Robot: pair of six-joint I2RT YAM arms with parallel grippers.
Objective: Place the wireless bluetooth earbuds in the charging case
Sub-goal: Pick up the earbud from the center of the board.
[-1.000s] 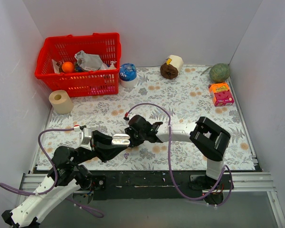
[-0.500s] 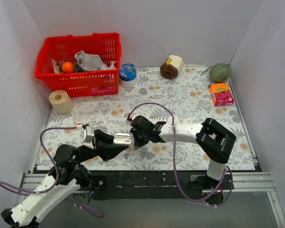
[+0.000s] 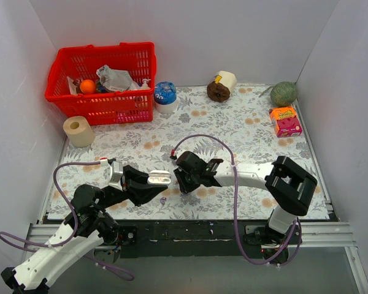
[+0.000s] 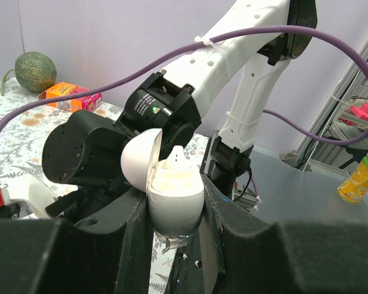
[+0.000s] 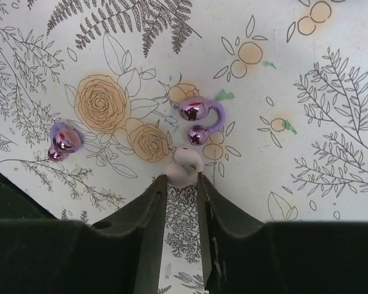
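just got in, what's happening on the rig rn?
The left claw holds the glossy white oval plastic charging case, lid open, with nothing in it. Beside it, the right claw is part open and empty just above the floral tablecloth, where two shiny purple pieces, likely earbuds, lie loose, not yet in the case.
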